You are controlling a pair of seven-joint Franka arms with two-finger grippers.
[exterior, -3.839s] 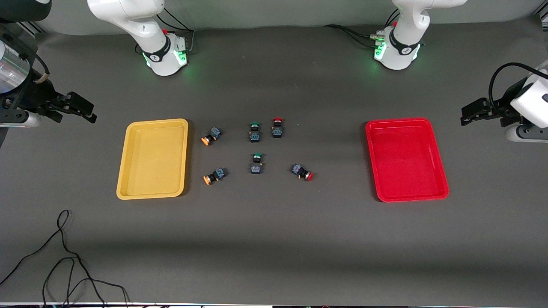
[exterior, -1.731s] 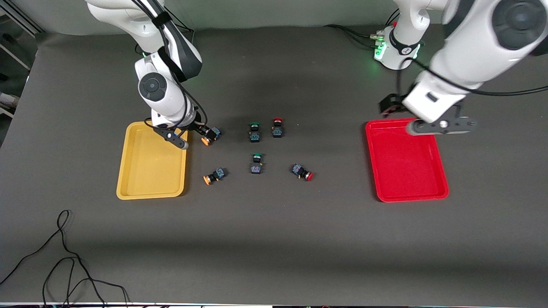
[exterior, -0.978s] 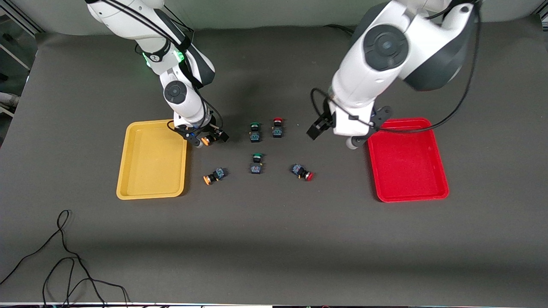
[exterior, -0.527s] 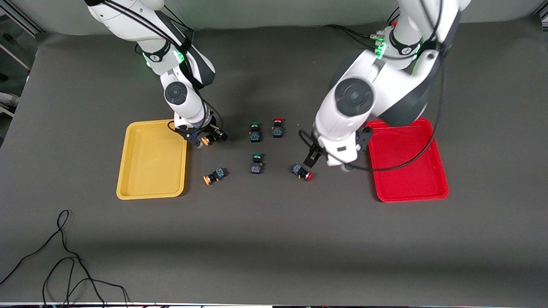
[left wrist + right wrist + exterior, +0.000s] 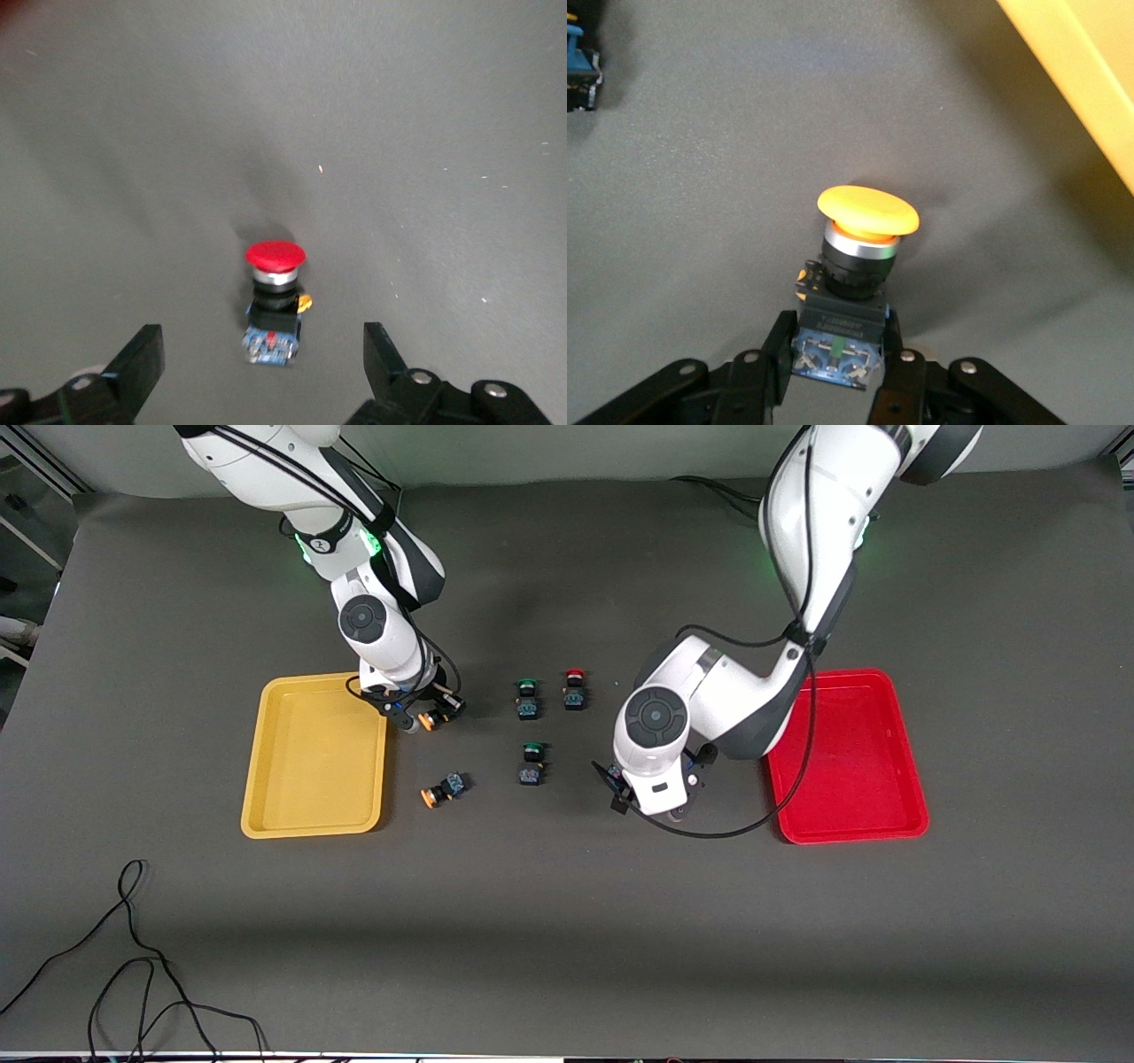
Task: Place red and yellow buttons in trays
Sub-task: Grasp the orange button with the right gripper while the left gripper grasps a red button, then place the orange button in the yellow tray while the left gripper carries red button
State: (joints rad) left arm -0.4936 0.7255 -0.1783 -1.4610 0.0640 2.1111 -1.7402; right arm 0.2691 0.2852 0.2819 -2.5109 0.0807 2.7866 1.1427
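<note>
The right gripper (image 5: 423,715) sits low just beside the yellow tray's (image 5: 314,755) rim, its jaws clamped on the dark body of a yellow-capped button (image 5: 855,266) that lies on the table (cap pointing away from the fingers). The left gripper (image 5: 631,786) hangs over a red-capped button (image 5: 274,301) with its jaws wide apart, clear mat on both sides of the switch. This spot lies between the button cluster and the red tray (image 5: 850,753).

Both trays hold nothing. A second yellow-capped button (image 5: 442,789) lies nearer the front camera, well apart from the tray rim. A second red-capped button (image 5: 574,690) stands beside one green-capped button (image 5: 527,699); another green-capped button (image 5: 531,764) sits nearer the camera. Count: two yellow, two red, two green.
</note>
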